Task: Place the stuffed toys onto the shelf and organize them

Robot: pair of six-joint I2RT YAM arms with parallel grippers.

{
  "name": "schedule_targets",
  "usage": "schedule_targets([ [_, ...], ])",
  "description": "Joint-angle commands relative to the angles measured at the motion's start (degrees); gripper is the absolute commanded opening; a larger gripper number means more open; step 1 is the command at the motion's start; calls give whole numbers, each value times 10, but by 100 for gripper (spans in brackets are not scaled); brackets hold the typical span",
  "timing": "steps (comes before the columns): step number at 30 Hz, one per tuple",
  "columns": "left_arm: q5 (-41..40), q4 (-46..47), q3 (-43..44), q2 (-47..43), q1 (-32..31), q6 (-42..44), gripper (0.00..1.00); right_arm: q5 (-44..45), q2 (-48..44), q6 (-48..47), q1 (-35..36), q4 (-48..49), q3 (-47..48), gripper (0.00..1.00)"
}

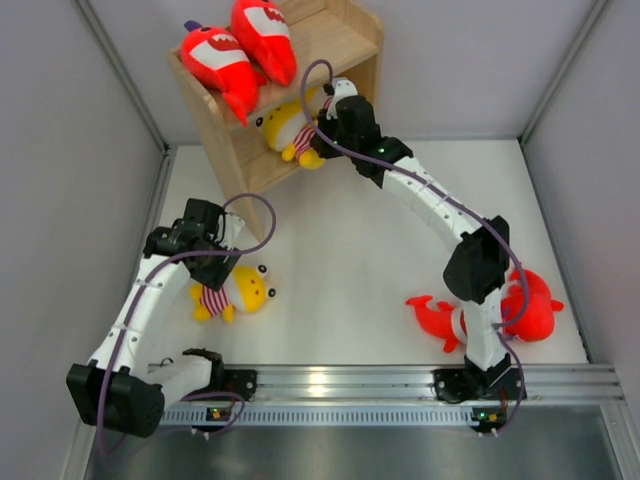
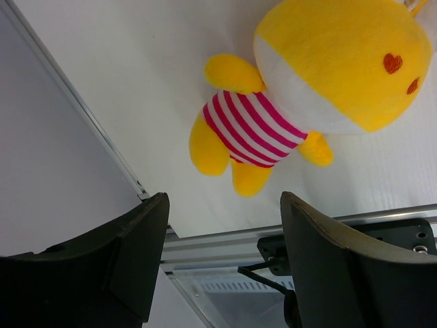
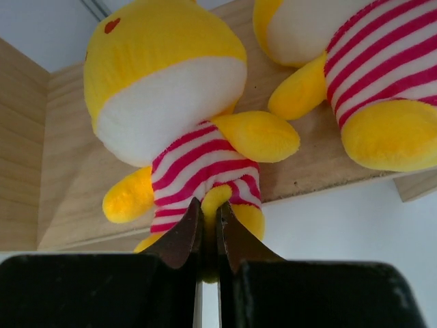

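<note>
- Overall, the white surface (image 1: pixel 360 230) takes up most of the top view, with grey walls on three sides and a metal rail along its near edge.
- At the far left corner stands the light wooden shelf (image 1: pixel 345 38), set at an angle to the walls, with a top board and a lower tier.
- The right arm (image 1: pixel 430 195) stretches from its base at the near right across to the shelf's lower tier. The left arm (image 1: pixel 140 310) is folded over the near left part of the surface.
- Two red shark plushes lie on the shelf's top board, touching each other: one (image 1: pixel 215 62) at the left end and one (image 1: pixel 265 35) just beside it, both with white toothy mouths facing up.
- Two more red shark plushes lie on the surface at the near right, one (image 1: pixel 435 318) left of the right arm's base and one (image 1: pixel 535 308) right of it, partly hidden by the arm.
- A lone yellow plush (image 2: pixel 321 68) in a red-and-white striped shirt lies on its back on the surface beside the left arm.
- On the lower tier the pinched yellow plush (image 3: pixel 171 116) sits at the front edge, its legs hanging over. A neighbouring yellow plush (image 3: pixel 369 82) lies just beside it.
- The right pincer (image 3: pixel 206 213) is closed, its tips nipping the pinched yellow plush by the thin tail between its feet.
- The left pincer (image 2: pixel 224 198) hovers above the lone yellow plush with its jaws spread wide and nothing between them.
</note>
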Motion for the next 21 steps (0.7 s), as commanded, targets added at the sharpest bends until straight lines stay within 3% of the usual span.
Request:
schedule_targets([
  [1,5,-6,7,-8,3,-3,72,20,10,14,3,68,37,0],
  [17,13,-7,9,-6,3,-3,72,26,45,113,-20,124,36,1],
  [21,13,-6,5,-9,3,-3,72,22,50,116,-26,120,37,17],
])
